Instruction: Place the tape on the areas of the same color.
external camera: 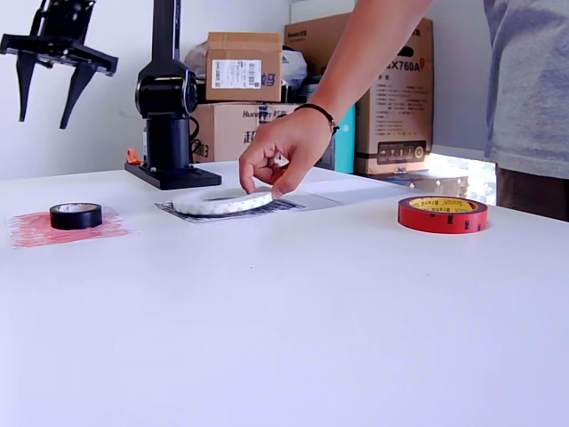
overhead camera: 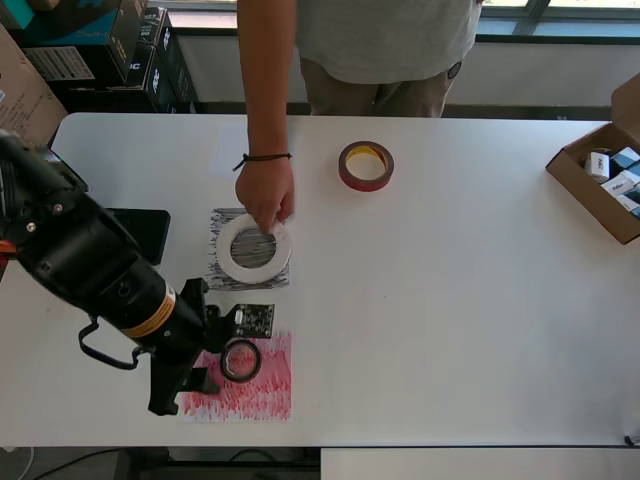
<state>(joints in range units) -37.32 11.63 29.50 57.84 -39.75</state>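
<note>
The gripper [external camera: 53, 84] hung open and empty high above the red patch [overhead camera: 262, 392], the black tape [overhead camera: 241, 360] lying flat almost directly beneath it, while a person's hand [overhead camera: 265, 193] held the white tape [overhead camera: 254, 248] on the black patch [overhead camera: 222, 222]

A robotics laboratory or test room, set up for tabletop manipulation trials. A plain white worktop [overhead camera: 450, 330] carries a black arm on a fixed base [external camera: 167, 133], its end effector [external camera: 53, 84] raised with fingers spread. Scribbled colour patches, one black [overhead camera: 222, 270] and one red [overhead camera: 262, 392], lie on the surface on separate sheets as targets. Stacked cardboard shipping cartons [external camera: 242, 67] stand behind the arm in the exterior view, and an open carton of small boxed parts [overhead camera: 605, 180] sits at the overhead view's right edge. A person's hand [external camera: 284, 147] reaches in to arrange the props.
</note>
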